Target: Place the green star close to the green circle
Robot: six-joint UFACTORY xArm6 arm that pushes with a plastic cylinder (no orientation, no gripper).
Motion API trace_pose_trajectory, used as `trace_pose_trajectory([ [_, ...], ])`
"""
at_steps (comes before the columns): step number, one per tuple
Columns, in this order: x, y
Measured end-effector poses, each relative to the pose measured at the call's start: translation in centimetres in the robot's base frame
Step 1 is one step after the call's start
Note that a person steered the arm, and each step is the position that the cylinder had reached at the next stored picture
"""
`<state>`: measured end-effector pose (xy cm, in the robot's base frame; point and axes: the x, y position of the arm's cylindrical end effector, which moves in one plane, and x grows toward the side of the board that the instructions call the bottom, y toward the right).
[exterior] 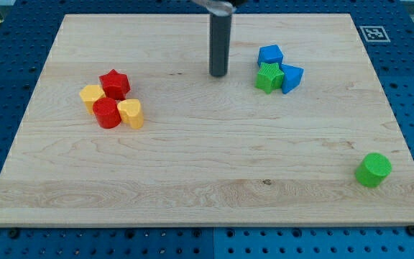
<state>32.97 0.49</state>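
On the wooden table [192,165], our rod has no gripper to open or close, and my tip [218,75] stands left of the green star [269,77], which sits against two blue blocks [270,55] [292,77], so we should circle behind its upper-left side to push toward the green circle [374,170] at lower right.

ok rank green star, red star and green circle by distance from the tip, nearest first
From my tip:
1. green star, just to the view's right, against the blue blocks.
2. red star, view's left cluster.
3. green circle, view's bottom right corner.
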Motion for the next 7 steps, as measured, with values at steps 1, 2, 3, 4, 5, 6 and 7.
trace_pose_trajectory([
  [1,-6.5,-0.1],
  [2,-8.2,3.9],
  [3,-5.8,5.5],
  [4,-2.5,5.7],
  [5,-1.6,8.2],
  [6,-0.8,9.3],
  [7,0.3,9.3],
])
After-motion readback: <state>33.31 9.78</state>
